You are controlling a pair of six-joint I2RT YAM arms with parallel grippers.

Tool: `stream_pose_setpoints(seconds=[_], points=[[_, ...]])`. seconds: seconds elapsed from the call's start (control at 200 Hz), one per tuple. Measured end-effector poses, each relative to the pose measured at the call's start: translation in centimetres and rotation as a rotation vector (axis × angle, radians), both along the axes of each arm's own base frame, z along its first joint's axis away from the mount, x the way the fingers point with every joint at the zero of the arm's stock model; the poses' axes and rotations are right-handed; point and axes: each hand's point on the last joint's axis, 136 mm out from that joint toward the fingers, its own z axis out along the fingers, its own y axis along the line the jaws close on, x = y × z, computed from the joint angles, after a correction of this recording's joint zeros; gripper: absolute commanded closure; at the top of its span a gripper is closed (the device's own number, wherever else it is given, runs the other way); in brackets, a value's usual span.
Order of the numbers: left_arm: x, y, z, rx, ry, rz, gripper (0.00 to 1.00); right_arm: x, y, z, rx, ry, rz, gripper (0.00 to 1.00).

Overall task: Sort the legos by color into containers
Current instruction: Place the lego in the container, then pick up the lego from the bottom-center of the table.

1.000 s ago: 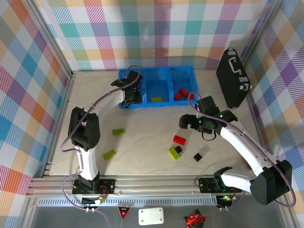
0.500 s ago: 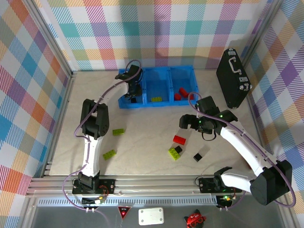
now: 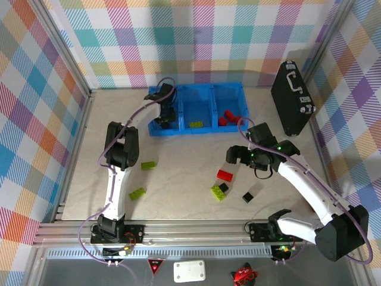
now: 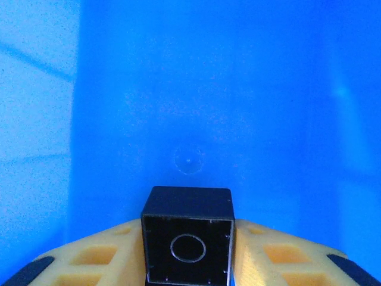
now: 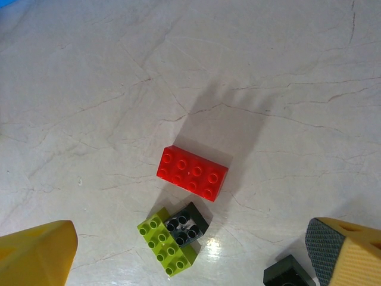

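Black lego cube (image 4: 187, 205): light, rigid, slick-sided; pinched across opposite flat walls by left claw (image 4: 188, 253) over blue bin (image 4: 190, 89). Right claw (image 5: 190, 259) spread, empty.

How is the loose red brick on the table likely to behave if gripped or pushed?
The red brick looks like rigid plastic, so probably no flex. Lying flat, studs up, it should slide, not roll or tip. Small, likely light.

Pastel plaid walls (image 3: 196, 42) — pale marbled tabletop (image 3: 178, 185) — evenly lit.
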Motion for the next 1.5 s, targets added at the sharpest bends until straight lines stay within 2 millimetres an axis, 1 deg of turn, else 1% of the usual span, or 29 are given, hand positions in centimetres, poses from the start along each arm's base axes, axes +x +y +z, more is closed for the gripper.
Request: stream_pose_setpoints(seconds=[0.05, 0.155, 0.465, 0.6, 0.715, 0.865, 0.91, 1.2, 1.335, 1.5], points=[[0.0, 0.0, 0.0, -0.001, 0.002, -0.004, 0.55, 0.0, 0.0, 0.0, 0.001, 0.000, -0.002, 0.01], [0.0, 0.0, 0.0, -0.002, 0.004, -0.011, 0.53, 0.0, 0.0, 0.1, 0.003, -0.002, -0.003, 0.01], [-0.2, -0.3, -0.1, -0.015, 0.011, -0.021, 0.52, 0.0, 0.0, 0.1, 0.005, -0.003, -0.005, 0.01], [-0.6, -0.4, 0.4, -0.027, 0.011, -0.027, 0.52, 0.1, 0.1, -0.3, -0.005, 0.010, 0.000, 0.01], [-2.1, -0.2, 1.2, -0.043, 0.024, -0.036, 0.52, 0.3, 0.0, -1.5, -0.042, 0.042, 0.020, 0.01], [-4.0, -0.4, 2.9, -0.082, 0.026, -0.062, 0.52, 0.1, -0.4, -3.3, -0.103, 0.101, 0.052, 0.01], [-4.5, -0.4, 3.4, -0.091, 0.024, -0.071, 0.52, 0.0, -0.5, -3.7, -0.115, 0.112, 0.065, 0.00], [-8.9, -0.2, 5.1, -0.136, 0.053, -0.128, 0.52, -0.5, -0.7, -5.3, -0.169, 0.168, 0.135, 0.05], [-10.9, 0.3, 6.0, -0.141, 0.055, -0.155, 0.51, -0.7, -0.3, -6.2, -0.184, 0.198, 0.154, 0.06], [-13.6, 0.9, 7.5, -0.136, 0.060, -0.204, 0.50, -1.2, 0.7, -7.4, -0.208, 0.242, 0.173, 0.06]])
